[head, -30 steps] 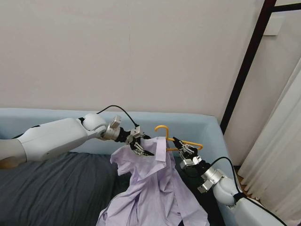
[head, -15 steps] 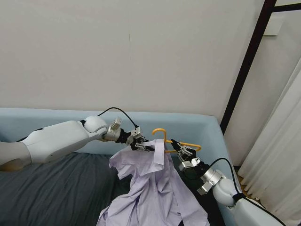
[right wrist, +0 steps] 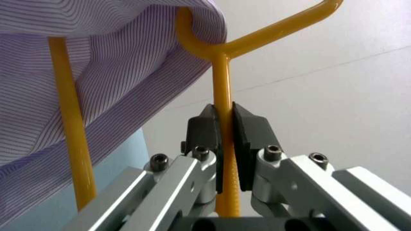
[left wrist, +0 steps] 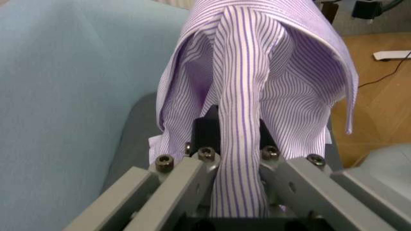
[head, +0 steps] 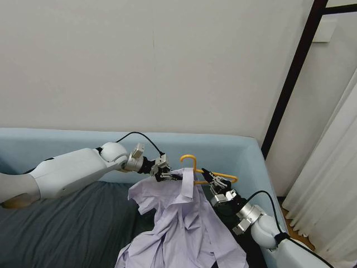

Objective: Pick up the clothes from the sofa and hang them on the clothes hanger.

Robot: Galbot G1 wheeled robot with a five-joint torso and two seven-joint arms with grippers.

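Two grasps: your left gripper [head: 169, 176] pinches the lilac striped shirt [head: 187, 226]. Your right gripper [right wrist: 224, 126] clamps the yellow plastic hanger [right wrist: 222, 79].

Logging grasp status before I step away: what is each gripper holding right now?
Left gripper: shut on the striped shirt.
Right gripper: shut on the yellow hanger.

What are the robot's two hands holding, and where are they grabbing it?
The left hand pinches the purple striped shirt by a fold near its collar. The right hand clamps the yellow hanger by the straight bar near its hook.
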